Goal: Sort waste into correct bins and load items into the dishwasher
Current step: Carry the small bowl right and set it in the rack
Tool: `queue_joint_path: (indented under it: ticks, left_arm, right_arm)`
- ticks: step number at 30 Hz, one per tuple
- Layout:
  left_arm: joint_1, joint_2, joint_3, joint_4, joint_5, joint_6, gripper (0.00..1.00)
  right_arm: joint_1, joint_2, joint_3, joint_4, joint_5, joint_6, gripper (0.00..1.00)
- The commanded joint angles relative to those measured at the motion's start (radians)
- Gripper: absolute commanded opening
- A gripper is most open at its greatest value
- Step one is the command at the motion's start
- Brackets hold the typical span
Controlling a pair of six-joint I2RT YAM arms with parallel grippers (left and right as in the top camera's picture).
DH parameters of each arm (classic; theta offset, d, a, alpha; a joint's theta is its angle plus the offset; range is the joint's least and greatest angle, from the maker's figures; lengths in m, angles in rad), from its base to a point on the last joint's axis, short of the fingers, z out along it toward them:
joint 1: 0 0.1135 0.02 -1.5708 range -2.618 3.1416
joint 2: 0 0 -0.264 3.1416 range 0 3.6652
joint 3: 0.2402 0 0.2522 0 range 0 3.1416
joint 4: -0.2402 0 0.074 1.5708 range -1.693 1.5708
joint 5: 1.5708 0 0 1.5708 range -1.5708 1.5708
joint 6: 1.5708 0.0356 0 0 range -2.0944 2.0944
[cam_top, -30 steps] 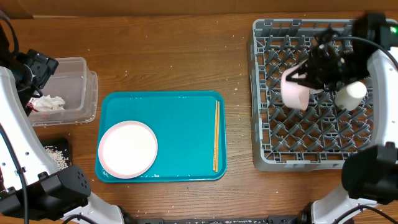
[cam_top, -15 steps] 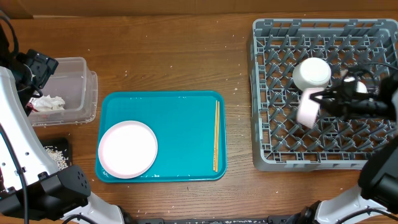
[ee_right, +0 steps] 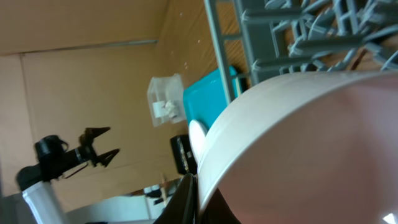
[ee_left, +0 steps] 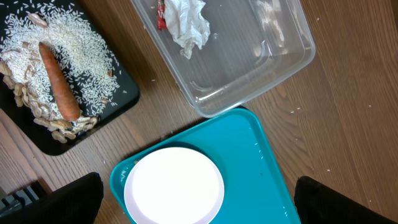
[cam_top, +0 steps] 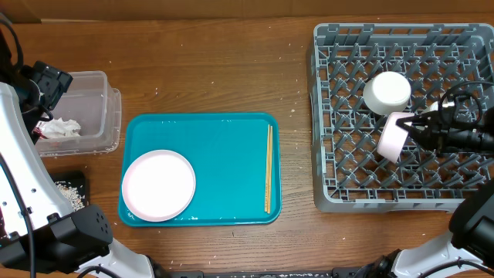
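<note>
My right gripper point(cam_top: 414, 128) is shut on the rim of a white bowl point(cam_top: 393, 137), held on its side just above the grey dishwasher rack point(cam_top: 332, 116). In the right wrist view the bowl point(ee_right: 298, 143) fills the lower right of the frame and one finger point(ee_right: 186, 199) presses its rim. Another white bowl point(cam_top: 387, 92) sits upside down in the rack. My left gripper point(cam_top: 54, 83) hovers open and empty by the clear tub point(cam_top: 104, 116), which holds the napkin point(ee_left: 189, 22) and red wrapper point(ee_left: 160, 14). Rice and the orange stick point(ee_left: 59, 81) lie on the black tray point(ee_left: 118, 99). The white plate point(cam_top: 158, 185) and chopsticks point(cam_top: 268, 168) lie on the teal tray.
The teal tray point(cam_top: 224, 147) sits in the middle of the wooden table, between the tub and the rack. The rack's upright pegs stand close around the held bowl. Both arm bases stand at the table's front corners.
The right arm has swung to the rack's right side, carrying the bowl toward the rack's front. The upside-down bowl, hidden before, now shows. The left arm has not moved.
</note>
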State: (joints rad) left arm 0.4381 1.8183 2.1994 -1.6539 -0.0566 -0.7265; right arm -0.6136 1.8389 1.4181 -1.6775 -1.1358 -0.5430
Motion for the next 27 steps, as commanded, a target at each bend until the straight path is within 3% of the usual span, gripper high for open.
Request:
queue_joint_path:
  ticks: [1, 15, 27]
  left_arm:
    - [-0.006, 0.004, 0.001, -0.002, -0.013, -0.006, 1.0]
    - [-0.006, 0.004, 0.001, -0.002, -0.013, -0.006, 1.0]
    - [-0.006, 0.004, 0.001, -0.002, -0.013, -0.006, 1.0]
  right_arm:
    - [0.0, -0.016, -0.008, -0.018, -0.04, -0.06, 0.04]
    - [0.097, -0.015, -0.056, 0.029, -0.033, -0.084, 0.04]
    - [-0.003, -0.014, -0.045, 0.051, 0.019, -0.006, 0.06]
